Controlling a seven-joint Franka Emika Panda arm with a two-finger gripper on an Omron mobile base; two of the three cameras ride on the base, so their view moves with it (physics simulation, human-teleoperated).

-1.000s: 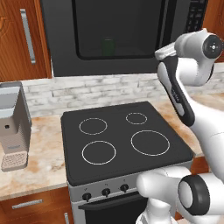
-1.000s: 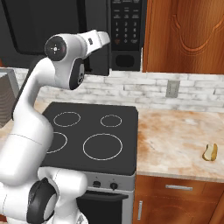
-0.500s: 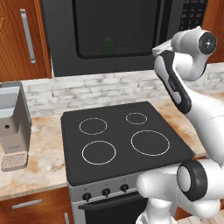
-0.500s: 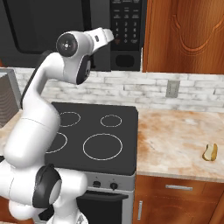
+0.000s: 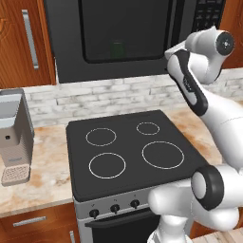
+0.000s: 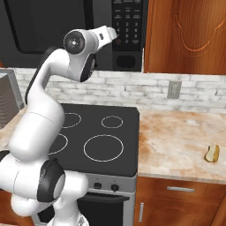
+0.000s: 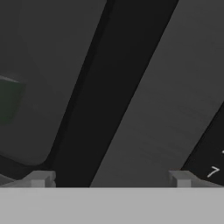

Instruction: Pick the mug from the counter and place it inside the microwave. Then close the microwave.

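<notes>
The black microwave point(image 5: 128, 38) hangs over the stove with its dark window door flat against the body. Behind the glass the green mug point(image 5: 117, 49) shows dimly inside, and it appears as a faint green patch point(image 7: 8, 100) at the left of the hand view. My gripper point(image 5: 169, 51) is held up at the door's right edge, beside the keypad point(image 6: 128, 22). In the hand view the gripper point(image 7: 109, 179) is open, its fingertips point(image 7: 41, 177) far apart with nothing between them, pointing at the microwave front point(image 7: 144, 109).
A black stovetop point(image 5: 128, 147) with white rings lies below the arm. A grey coffee machine point(image 5: 14, 133) stands on the beige counter point(image 5: 42, 175) at the left. A small brown-and-yellow food item point(image 6: 212, 153) lies on the counter point(image 6: 176, 132) at the right.
The arm's upper joint has risen and swung right, while the hand stays close to the microwave's front by the keypad. The door was slightly ajar earlier and looks shut now.
</notes>
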